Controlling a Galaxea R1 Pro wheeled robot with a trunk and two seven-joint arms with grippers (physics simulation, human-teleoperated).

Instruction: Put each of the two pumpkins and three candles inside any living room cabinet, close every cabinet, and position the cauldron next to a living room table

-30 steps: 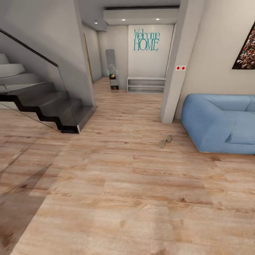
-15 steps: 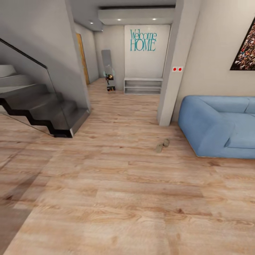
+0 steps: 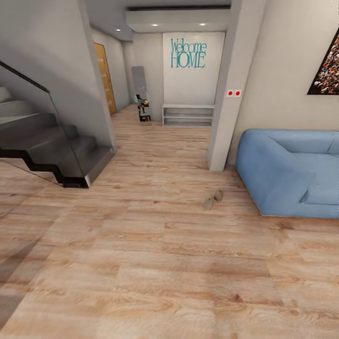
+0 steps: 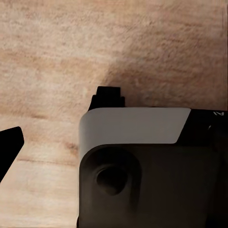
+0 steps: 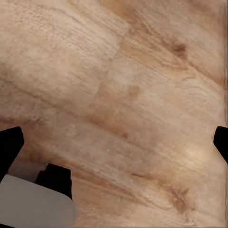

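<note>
My right pincer (image 5: 114,142) splayed wide and empty, pointing downward; left pincer's spread unclear from here.

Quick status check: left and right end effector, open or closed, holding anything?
Left end effector: cannot be told; one fingertip shows.
Right end effector: open, fingertips wide apart, nothing between them, bare wood floor beyond.

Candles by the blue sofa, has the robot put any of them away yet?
Not yet, nothing looks done. Two candles sit on the wooden floor beside the blue sofa, not in any cabinet. The right hand is open and empty over bare floor, so nothing is being carried. Left to do: pick up these candles, store them with the third candle and pumpkins, close the cabinets, and move the cauldron.
</note>
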